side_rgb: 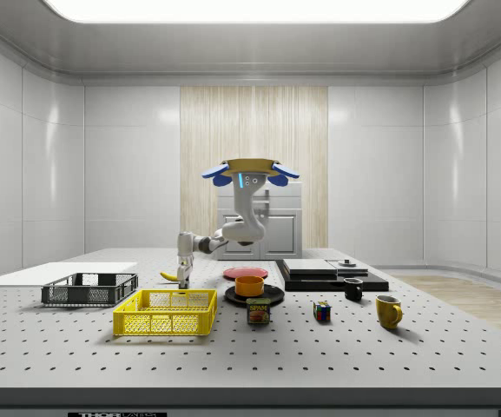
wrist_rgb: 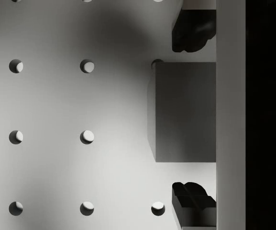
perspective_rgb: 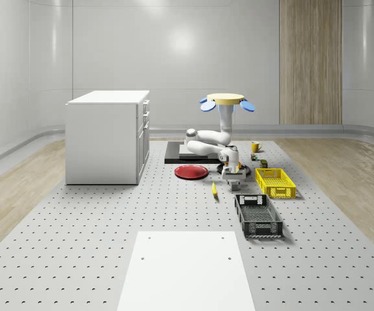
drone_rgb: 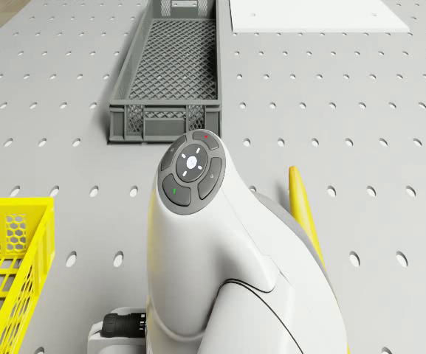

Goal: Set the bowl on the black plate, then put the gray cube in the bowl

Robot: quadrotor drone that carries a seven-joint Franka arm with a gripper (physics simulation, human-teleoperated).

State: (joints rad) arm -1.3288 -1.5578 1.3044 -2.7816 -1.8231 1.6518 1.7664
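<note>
One of the two task steps appears complete: in the side view the bowl [side_rgb: 250,285] is seated on the black plate [side_rgb: 233,297], beside the red plate [side_rgb: 245,273]. The second step is judged to be in hand.

The drone [perspective_rgb: 226,100] is hovering above the table [perspective_rgb: 76,246], near the dark slab [perspective_rgb: 177,152], with the arm reached down between the banana [perspective_rgb: 214,188] and the yellow crate [perspective_rgb: 275,182]. The gripper [wrist_rgb: 193,117] is positioned low over the table. In the wrist view the gray cube [wrist_rgb: 183,112] is seen on the table between the fingertips [wrist_rgb: 190,31], which are set apart on either side of it and clear of its faces. The cube is not yet clamped.

Remaining work, as judged: the fingers are to be closed on the cube, the cube lifted, carried to the bowl and released inside it.
</note>
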